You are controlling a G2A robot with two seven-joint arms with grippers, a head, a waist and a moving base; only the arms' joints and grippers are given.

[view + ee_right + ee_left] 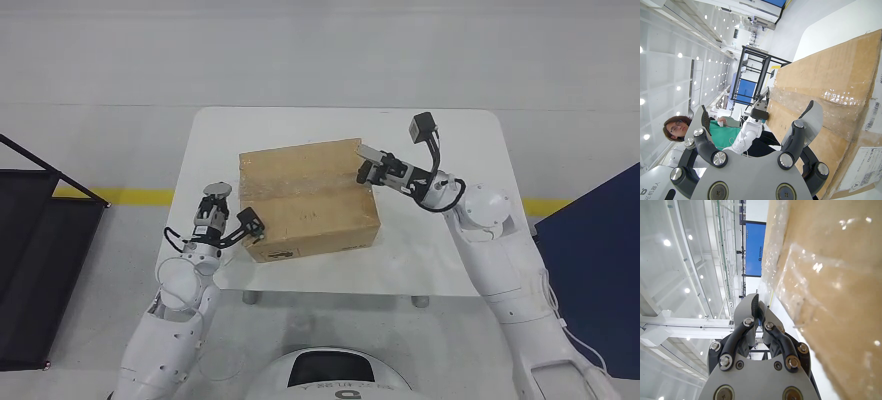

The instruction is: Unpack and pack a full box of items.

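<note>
Sealed box [310,205] between two arms
The right gripper [363,170] gapes wide at one end of the taped seam [300,188] — which runs straight ahead to the left gripper [758,306], pinched narrow at its far end.

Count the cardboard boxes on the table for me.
1. The brown cardboard box, top seam taped, sits at the middle of the white table, left gripper at one end, right gripper at the other. Anything inside is hidden.

I saw a tan box [310,205] with glossy clear tape [829,106] on a white table [215,150]; its label [865,170] seemed white with black print.
</note>
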